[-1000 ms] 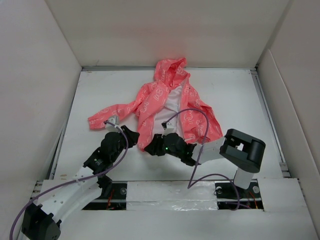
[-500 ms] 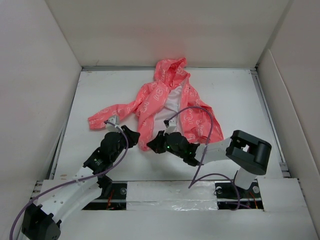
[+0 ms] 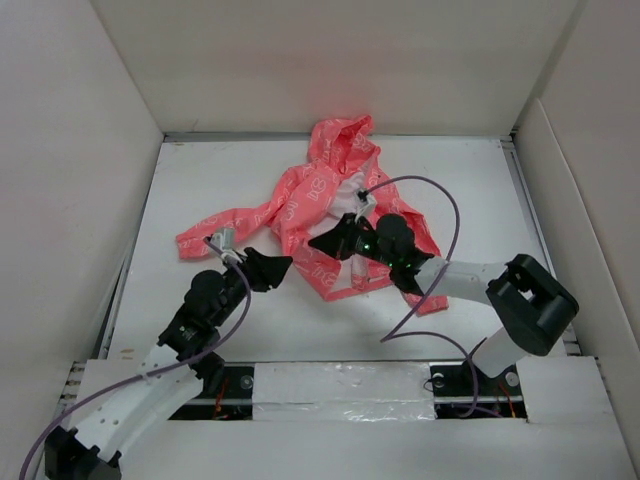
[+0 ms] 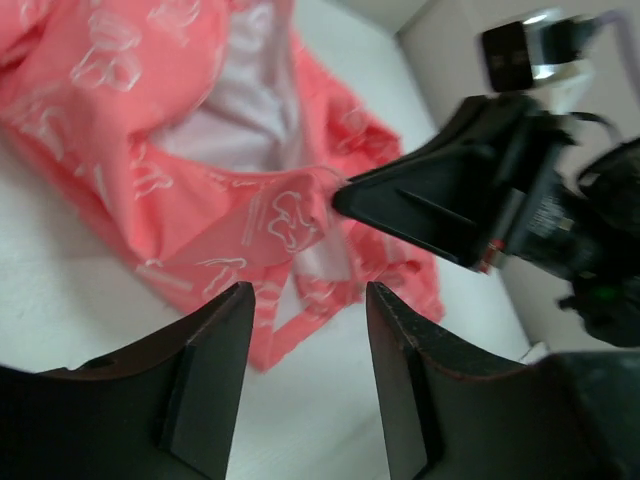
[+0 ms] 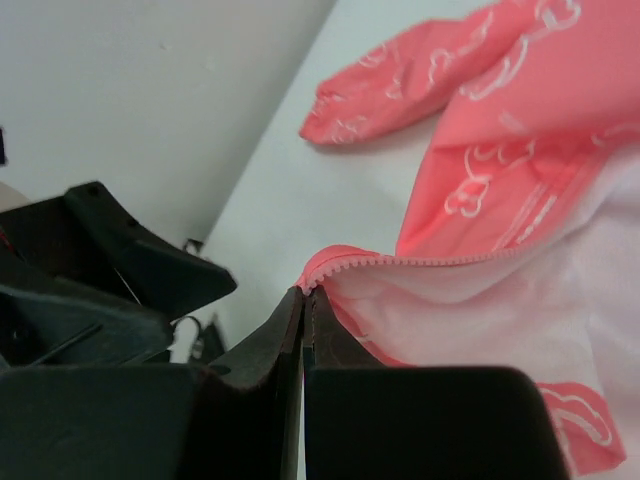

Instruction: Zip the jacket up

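Observation:
The coral-pink jacket [image 3: 318,190] lies unzipped in the middle of the table, hood at the far end and white lining showing. My right gripper [image 3: 318,243] is shut on the toothed zipper edge [image 5: 330,265] of one front panel and holds it lifted off the table. In the right wrist view the fingers [image 5: 290,330] pinch that edge at their tips. My left gripper [image 3: 283,265] hangs just left of the jacket's hem, open, with nothing between its fingers [image 4: 215,370]. Past them, the left wrist view shows the jacket [image 4: 150,170] and the right gripper [image 4: 345,197] on the raised fabric.
White walls [image 3: 80,200] enclose the table on the left, back and right. One sleeve [image 3: 215,230] stretches out to the left, beside the left arm. A purple cable [image 3: 440,200] loops above the right arm. Bare tabletop [image 3: 470,200] lies right of the jacket.
My right gripper shut on the jacket's front edge near the hem and carried it up and away from the arm bases. My left gripper opened and now stands apart from the hem.

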Available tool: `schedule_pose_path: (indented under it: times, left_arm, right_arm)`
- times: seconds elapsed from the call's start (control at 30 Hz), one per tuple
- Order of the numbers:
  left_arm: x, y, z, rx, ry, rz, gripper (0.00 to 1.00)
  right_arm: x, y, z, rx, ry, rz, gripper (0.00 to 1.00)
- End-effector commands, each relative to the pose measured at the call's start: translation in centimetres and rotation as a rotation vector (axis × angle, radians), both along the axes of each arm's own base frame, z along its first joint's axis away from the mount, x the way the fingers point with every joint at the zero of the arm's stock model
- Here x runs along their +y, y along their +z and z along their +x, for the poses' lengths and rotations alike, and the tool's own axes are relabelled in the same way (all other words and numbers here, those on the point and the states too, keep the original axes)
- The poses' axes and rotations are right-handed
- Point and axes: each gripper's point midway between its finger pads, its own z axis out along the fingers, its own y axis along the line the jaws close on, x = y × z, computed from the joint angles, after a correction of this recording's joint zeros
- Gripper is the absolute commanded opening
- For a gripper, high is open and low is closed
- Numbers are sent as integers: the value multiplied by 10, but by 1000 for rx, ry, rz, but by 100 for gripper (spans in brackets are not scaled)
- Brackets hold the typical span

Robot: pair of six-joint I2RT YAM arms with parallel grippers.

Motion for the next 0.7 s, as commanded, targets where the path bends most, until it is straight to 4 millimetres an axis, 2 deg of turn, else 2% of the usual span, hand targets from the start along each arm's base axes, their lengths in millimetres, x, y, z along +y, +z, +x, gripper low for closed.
schedule_pose_path:
  times: [0.0, 0.07, 0.13, 0.27, 0.3, 0.43, 0.67]
  left_arm:
    - [-3, 59, -4, -212, -35, -117, 46]
    - [-10, 68, -10, -260, -87, -133, 51]
    - [-13, 72, -9, -280, -101, -131, 52]
    - [-26, 65, -6, -285, -159, -109, 50]
    - [-27, 71, -6, -311, -167, -119, 50]
    - [-33, 69, -2, -313, -184, -125, 47]
    - [-40, 72, -8, -325, -236, -160, 45]
  right_arm:
    - [1, 69, -25, -77, 275, 177, 0]
    - [-4, 84, -33, -50, 334, 213, 0]
    - [-8, 86, -34, -44, 351, 219, 0]
    - [-15, 97, -44, 8, 406, 272, 0]
    - [-16, 99, -48, 5, 420, 289, 0]
    - [-20, 101, -54, 45, 452, 320, 0]
    - [-24, 93, -50, 86, 445, 319, 0]
